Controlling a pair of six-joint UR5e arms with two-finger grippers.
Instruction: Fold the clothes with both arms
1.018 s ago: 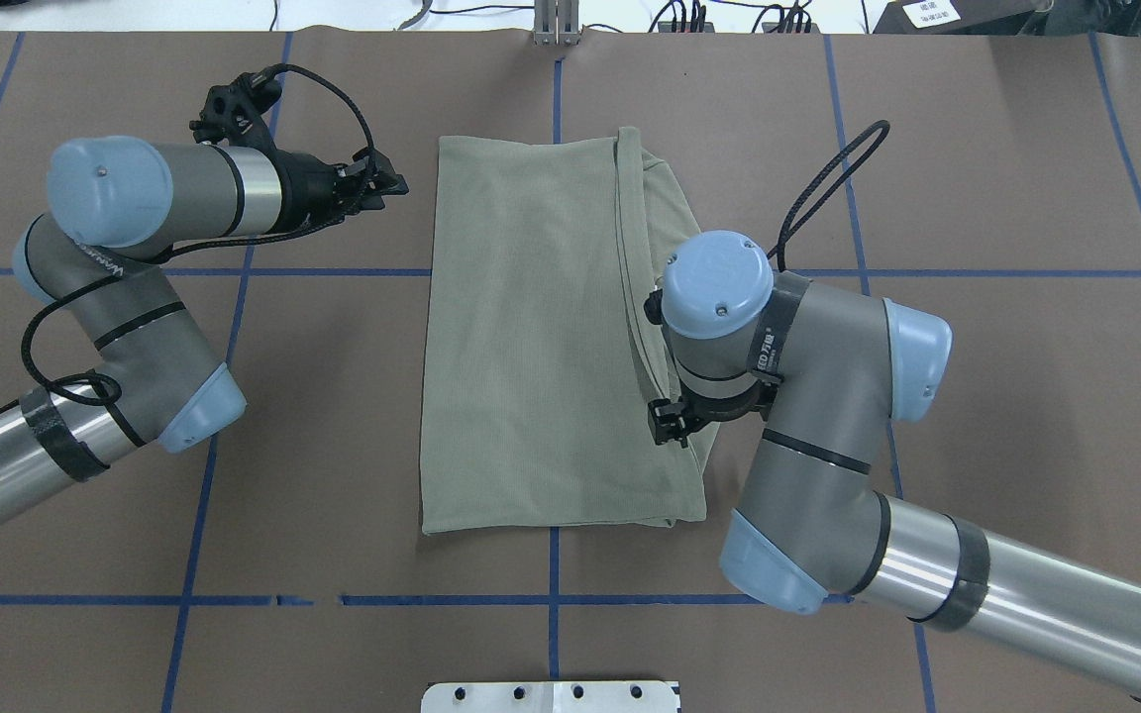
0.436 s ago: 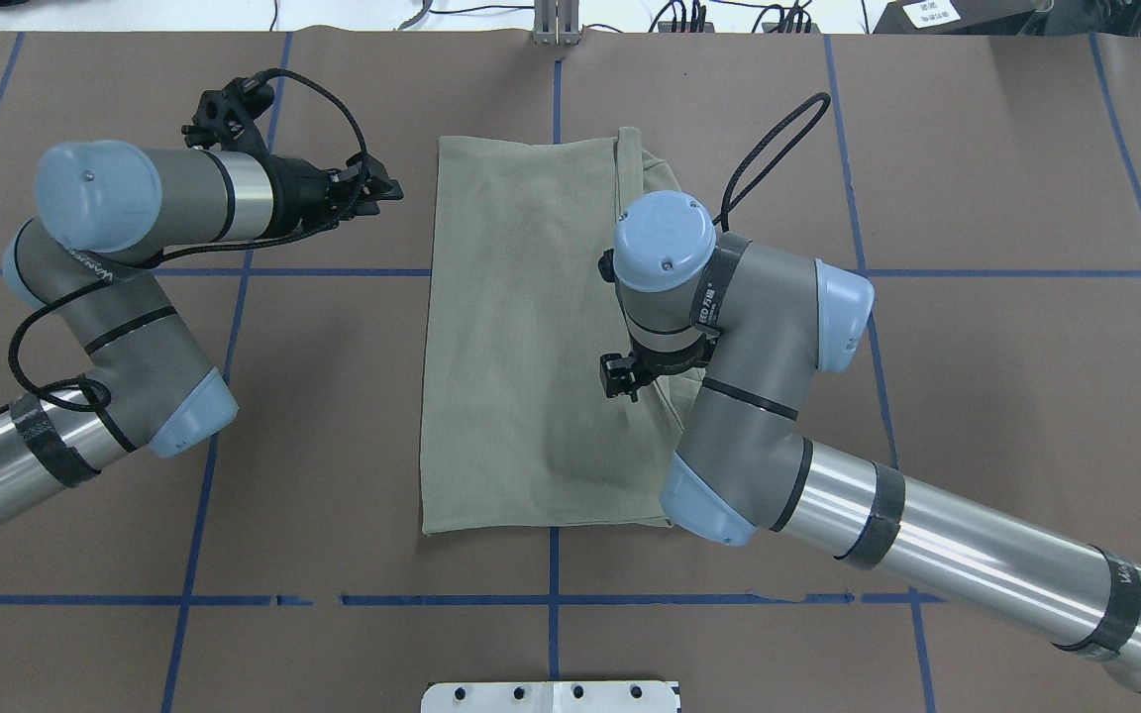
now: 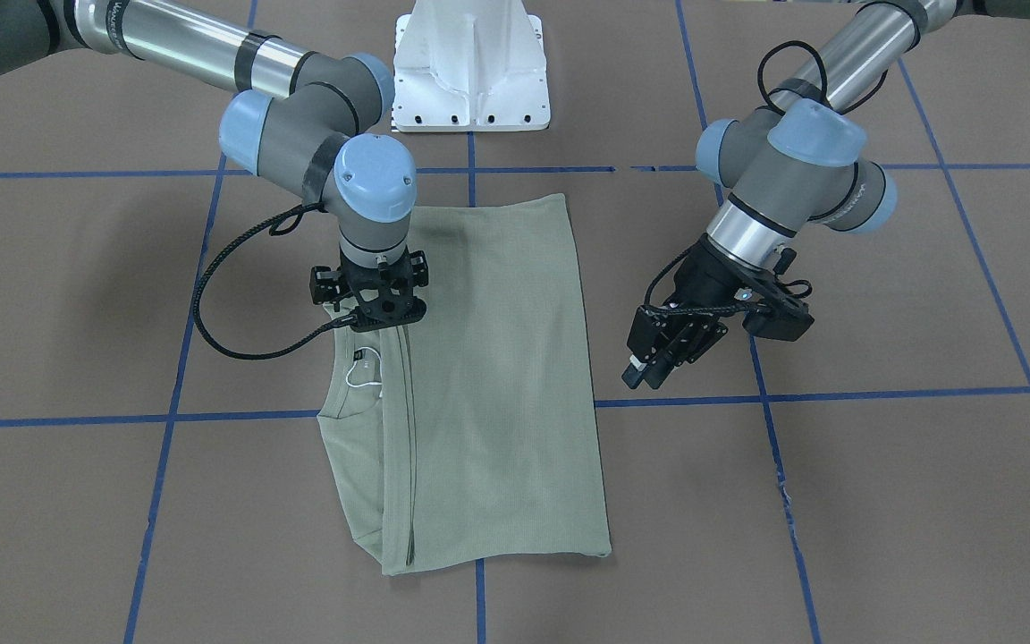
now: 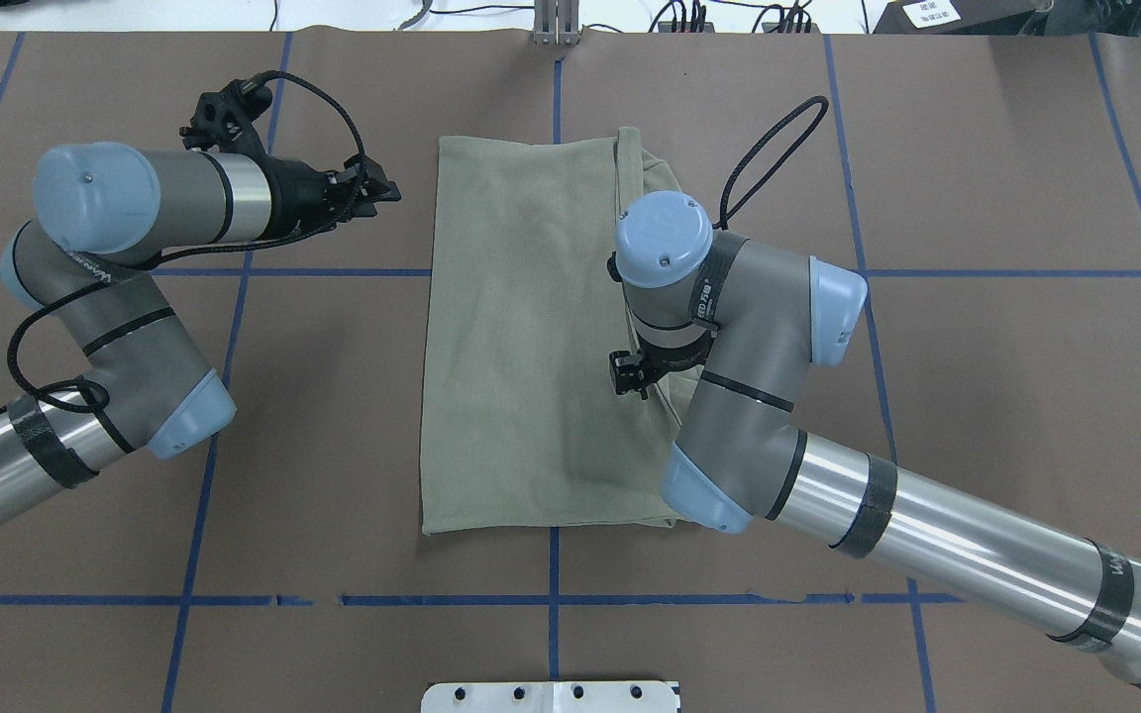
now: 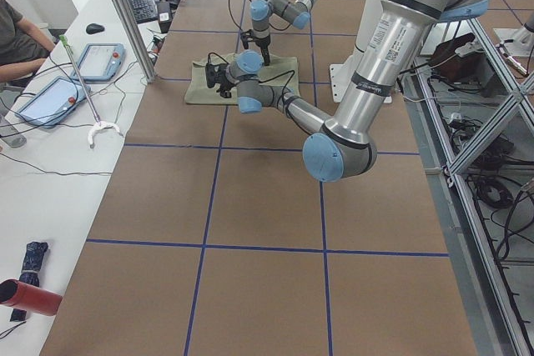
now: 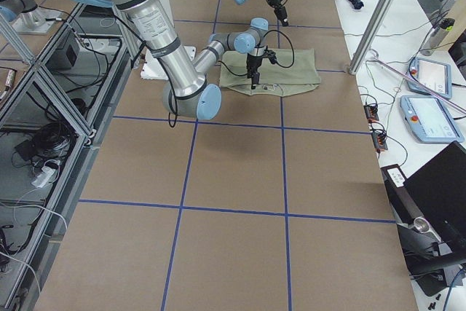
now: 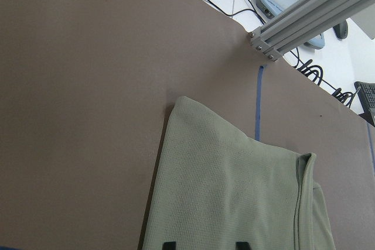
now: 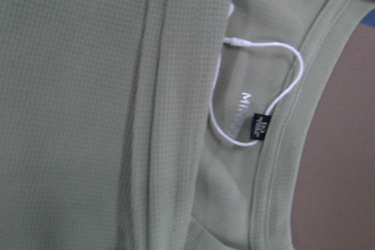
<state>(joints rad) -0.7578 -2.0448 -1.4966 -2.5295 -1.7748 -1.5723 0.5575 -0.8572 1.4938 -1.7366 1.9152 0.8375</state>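
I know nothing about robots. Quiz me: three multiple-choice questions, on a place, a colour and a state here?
1. Where is the right arm's black two-finger gripper?
A) over the folded sage-green knit shirt, near its neck
B) over bare table
C) beside the white base

2. What colour are the tape lines on the brown table cover?
A) red
B) blue
C) yellow

3. How are the left black gripper's fingers?
A) clamped on a sleeve
B) apart, holding nothing
C) gripping a string

Answers: 1 A, it hangs over the cloth beside the neck; 2 B, blue lines cross the cover; 3 B, its wrist view shows separated fingertips, nothing between.
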